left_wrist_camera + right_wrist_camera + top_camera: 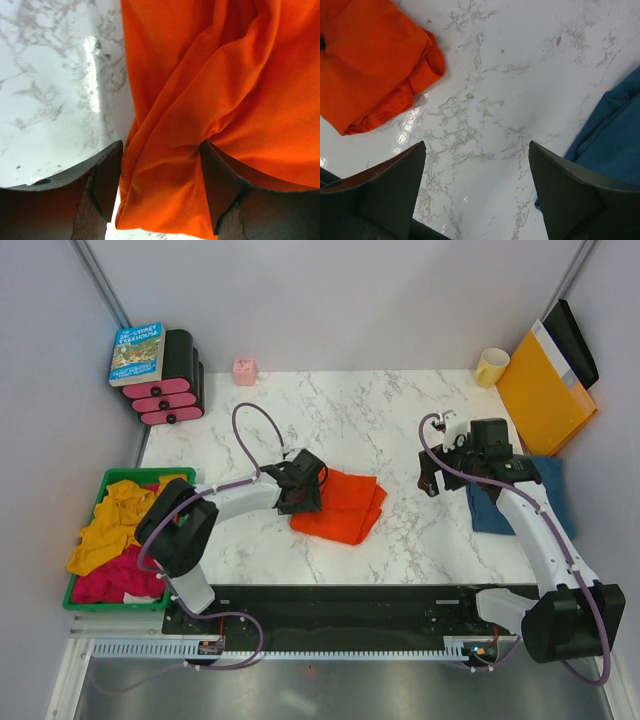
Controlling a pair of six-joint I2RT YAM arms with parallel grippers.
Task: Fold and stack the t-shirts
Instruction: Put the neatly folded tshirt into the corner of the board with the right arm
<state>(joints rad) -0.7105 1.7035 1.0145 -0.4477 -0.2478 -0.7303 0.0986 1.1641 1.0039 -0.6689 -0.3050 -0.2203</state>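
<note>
While both arms reach out over it, the white marble worktop (pixel 400 420) takes up most of the overhead view. The left arm (pixel 215 505) bends in toward the middle and the right arm (pixel 535 530) stretches up along the right side. A green bin (pixel 140 474) sits off the worktop's left edge, heaped with a yellow cloth (pixel 110 525) and a pink-red cloth (pixel 115 580). A stiff orange-yellow envelope (pixel 540 390) leans at the far right corner.

The orange-red t-shirt (pixel 345 508) lies folded to a rough, rumpled square near the middle of the worktop. The denim-blue t-shirt (pixel 552 480) lies flat at the right edge, partly hidden under the right arm, well apart from the orange one.

In the far left corner is a stack of black-and-pink cases (pixel 170 385) with a book (pixel 138 352) lying on top of it. A yellow mug (pixel 491 366) stands beside the envelope, and a small pink object (pixel 245 371) sits at the far edge.

The left fingers (pixel 105 180) are down at the orange shirt's left edge, set fairly wide, with a loose ridge of its cloth between them. The right fingers (pixel 395 185) are spread wide over bare marble between the two shirts, holding nothing.
</note>
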